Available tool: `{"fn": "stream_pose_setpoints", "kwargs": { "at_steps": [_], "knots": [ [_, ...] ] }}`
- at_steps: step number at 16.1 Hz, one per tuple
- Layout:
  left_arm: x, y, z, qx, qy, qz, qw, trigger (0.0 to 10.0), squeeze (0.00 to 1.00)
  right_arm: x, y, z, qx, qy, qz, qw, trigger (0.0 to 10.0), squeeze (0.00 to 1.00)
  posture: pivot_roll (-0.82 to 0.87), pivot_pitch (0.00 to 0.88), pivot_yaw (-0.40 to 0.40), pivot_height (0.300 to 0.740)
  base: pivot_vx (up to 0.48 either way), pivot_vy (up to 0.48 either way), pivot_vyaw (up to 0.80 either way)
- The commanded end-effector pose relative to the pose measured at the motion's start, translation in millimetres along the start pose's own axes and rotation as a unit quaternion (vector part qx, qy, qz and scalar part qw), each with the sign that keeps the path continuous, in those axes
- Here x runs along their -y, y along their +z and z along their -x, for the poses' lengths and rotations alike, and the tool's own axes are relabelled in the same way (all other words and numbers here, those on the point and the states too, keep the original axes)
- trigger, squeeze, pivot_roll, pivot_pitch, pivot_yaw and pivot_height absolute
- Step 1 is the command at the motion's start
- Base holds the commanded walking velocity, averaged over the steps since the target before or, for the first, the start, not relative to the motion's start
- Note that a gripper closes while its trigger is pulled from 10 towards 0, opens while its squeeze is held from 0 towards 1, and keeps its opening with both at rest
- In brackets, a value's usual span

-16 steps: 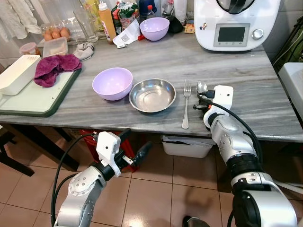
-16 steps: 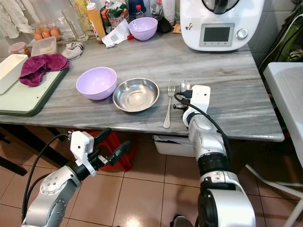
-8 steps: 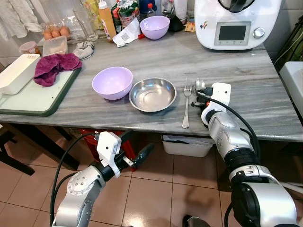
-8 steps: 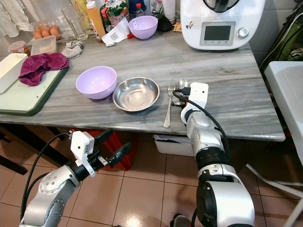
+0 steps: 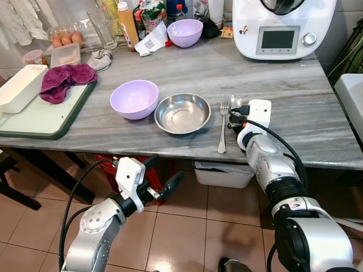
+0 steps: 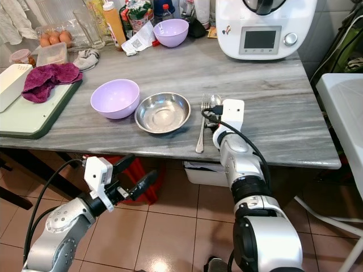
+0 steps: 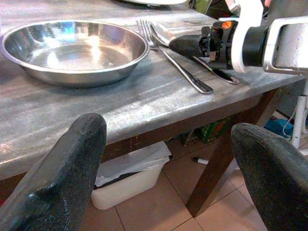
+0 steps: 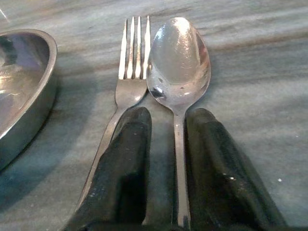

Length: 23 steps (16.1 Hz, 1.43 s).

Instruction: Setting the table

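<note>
— Head views first: what do we see?
— One spoon on the tabletop, bowl end pointing away from us, lying parallel and just right of one fork. One steel bowl, two lilac bowls.
— Right wrist?
— Right pincer straddles the spoon's handle, narrowly parted (contact unclear).
— Left wrist?
— Left pincer gapes wide, empty, in front of the tabletop edge.
</note>
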<state>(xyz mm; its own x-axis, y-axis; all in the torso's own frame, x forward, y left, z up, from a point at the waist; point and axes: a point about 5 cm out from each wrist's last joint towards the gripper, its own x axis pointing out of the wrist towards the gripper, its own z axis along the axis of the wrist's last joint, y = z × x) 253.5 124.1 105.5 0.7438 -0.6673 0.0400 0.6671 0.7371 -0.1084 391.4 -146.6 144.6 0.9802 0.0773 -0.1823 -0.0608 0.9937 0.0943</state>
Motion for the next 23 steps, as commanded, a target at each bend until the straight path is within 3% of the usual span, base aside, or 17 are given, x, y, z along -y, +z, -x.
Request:
{"fn": "stream_pose_setpoints", "kwargs": {
  "at_steps": [1, 6, 12, 15, 18, 23],
  "knots": [
    [-1.8, 0, 4.4, -0.007, 0.005, -0.004, 1.000, 10.0, 0.00, -2.6, -6, -0.5, -0.015, 0.003, 0.001, 1.000, 10.0, 1.00, -0.08, 0.161, 0.126, 0.740, 0.000, 0.000, 0.00],
    [-2.2, 0, 4.0, -0.008, 0.007, -0.006, 1.000, 10.0, 0.00, -0.6, 1, 1.5, 0.011, 0.004, -0.011, 1.000, 10.0, 1.00, -0.08, 0.157, 0.131, 0.740, 0.000, 0.000, 0.00],
    [-3.2, 1, 2.0, -0.006, 0.014, -0.014, 1.000, 10.0, 0.00, -15.4, 25, 12.8, 0.120, 0.047, -0.048, 0.990, 10.0, 1.00, -0.08, 0.154, 0.132, 0.740, 0.000, 0.000, 0.00],
    [-6.9, 3, -0.4, 0.006, 0.032, -0.018, 0.999, 10.0, 0.00, -27.5, 37, 27.3, 0.190, 0.063, -0.049, 0.979, 10.0, 1.00, -0.08, 0.152, 0.126, 0.740, 0.000, 0.000, 0.00],
    [-11.1, 3, -2.3, 0.015, 0.061, -0.021, 0.998, 10.0, 0.00, -28.1, 35, 42.8, 0.224, 0.059, -0.055, 0.971, 10.0, 1.00, -0.09, 0.151, 0.115, 0.740, 0.000, 0.000, 0.00],
    [-17.0, 0, -8.2, 0.030, 0.141, -0.022, 0.989, 10.0, 0.00, -4.6, 12, 83.8, 0.233, -0.002, -0.028, 0.972, 10.0, 1.00, -0.11, 0.149, 0.103, 0.740, 0.000, 0.000, 0.00]
  ]
}}
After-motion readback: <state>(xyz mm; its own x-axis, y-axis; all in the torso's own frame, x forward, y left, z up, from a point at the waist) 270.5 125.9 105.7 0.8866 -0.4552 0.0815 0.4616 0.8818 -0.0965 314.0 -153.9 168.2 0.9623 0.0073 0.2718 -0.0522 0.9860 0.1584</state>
